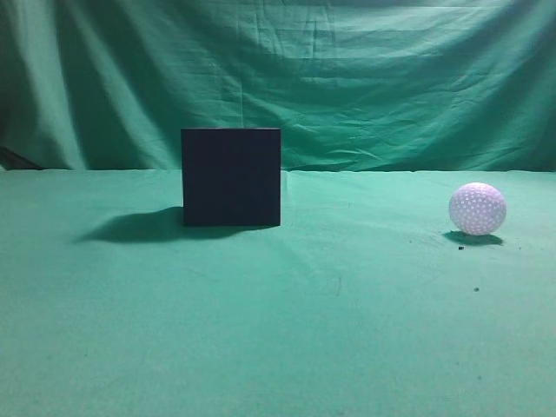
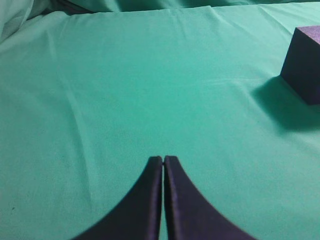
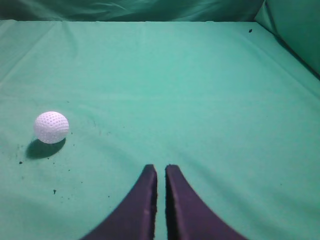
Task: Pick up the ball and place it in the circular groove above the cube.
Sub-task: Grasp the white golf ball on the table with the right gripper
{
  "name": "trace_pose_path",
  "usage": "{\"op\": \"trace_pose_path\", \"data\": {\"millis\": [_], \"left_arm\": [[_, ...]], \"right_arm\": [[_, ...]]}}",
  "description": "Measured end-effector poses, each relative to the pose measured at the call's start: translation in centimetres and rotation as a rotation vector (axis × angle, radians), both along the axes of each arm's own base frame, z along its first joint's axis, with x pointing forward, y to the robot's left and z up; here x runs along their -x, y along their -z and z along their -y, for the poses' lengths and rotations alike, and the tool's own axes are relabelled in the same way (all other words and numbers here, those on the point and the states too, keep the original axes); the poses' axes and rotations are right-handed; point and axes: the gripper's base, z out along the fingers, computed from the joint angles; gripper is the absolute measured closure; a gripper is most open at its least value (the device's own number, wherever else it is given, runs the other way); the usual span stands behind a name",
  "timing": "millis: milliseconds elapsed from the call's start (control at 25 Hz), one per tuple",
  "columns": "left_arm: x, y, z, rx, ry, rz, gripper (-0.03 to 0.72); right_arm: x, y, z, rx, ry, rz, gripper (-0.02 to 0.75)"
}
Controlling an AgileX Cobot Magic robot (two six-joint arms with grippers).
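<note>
The ball [image 1: 477, 208], white, dimpled and faintly pink, rests on the green cloth at the right; it also shows in the right wrist view [image 3: 51, 127], left of and beyond my right gripper [image 3: 160, 168]. The cube [image 1: 231, 176], matte and near black, stands left of centre; its corner shows at the right edge of the left wrist view [image 2: 304, 62]. Its top face and groove are hidden in the exterior view. My left gripper [image 2: 163, 159] is shut and empty over bare cloth. My right gripper is shut with a narrow slit between its fingers, empty. Neither gripper shows in the exterior view.
Green cloth [image 1: 278, 330] covers the table, and a green curtain [image 1: 347, 78] hangs behind it. The cube casts a shadow to its left. Small dark specks lie on the cloth near the ball.
</note>
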Motion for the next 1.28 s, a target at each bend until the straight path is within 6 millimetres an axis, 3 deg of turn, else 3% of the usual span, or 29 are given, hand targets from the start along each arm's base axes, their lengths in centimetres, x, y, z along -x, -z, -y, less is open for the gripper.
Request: {"op": "trace_pose_path", "data": {"millis": [640,880,1120,1280], "left_arm": [[0.0,0.0,0.0,0.0,0.0,0.0,0.688],[0.0,0.0,0.0,0.0,0.0,0.0,0.688],[0.0,0.0,0.0,0.0,0.0,0.0,0.688],[0.0,0.0,0.0,0.0,0.0,0.0,0.688]], "right_arm": [[0.0,0.0,0.0,0.003,-0.001,0.0,0.689],[0.0,0.0,0.5,0.297,-0.049,0.012,0.689],[-0.1,-0.1,0.7,0.398,-0.055,0.023,0.689],[-0.4,-1.7,0.4,0.404,-0.056,0.207,0.689]]}}
